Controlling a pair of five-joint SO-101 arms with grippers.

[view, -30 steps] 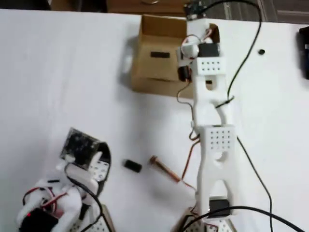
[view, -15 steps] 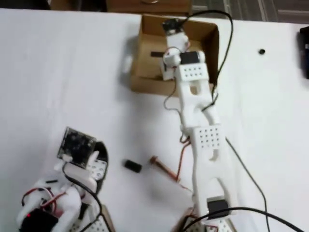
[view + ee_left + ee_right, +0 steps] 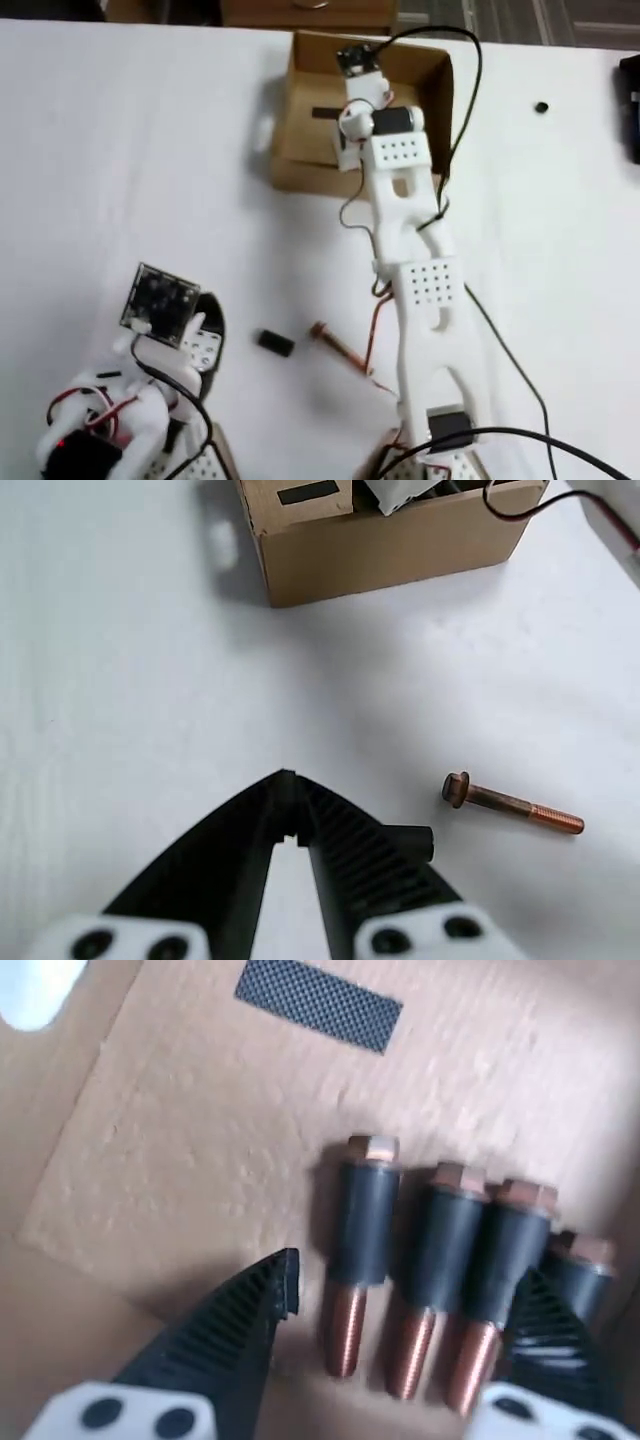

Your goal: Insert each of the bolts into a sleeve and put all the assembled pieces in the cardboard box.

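High view: the right arm [image 3: 430, 290] reaches into the cardboard box [image 3: 300, 150] at far centre. One loose bolt [image 3: 338, 346] and a black sleeve [image 3: 275, 343] lie near, between the arms.

Left wrist view: the left gripper [image 3: 290, 815] is closed on nothing, just beside the sleeve.

Right wrist view: the right gripper [image 3: 410, 1290] is spread over four assembled pieces [image 3: 440, 1240] on the box floor.

This looks like the depositing step. Next, the last bolt needs its sleeve.

The table [image 3: 120, 150] is seen from above by the fixed high camera, with the arms' bases at the lower edge and the cardboard box [image 3: 305, 180] beyond them. From the left wrist, the table is viewed low along the left gripper [image 3: 288, 790] toward the box. The loose bolt [image 3: 510, 805] and the box wall are shared with the high view. From the right wrist, the box floor is viewed closely, downward, past the right gripper [image 3: 410, 1290].
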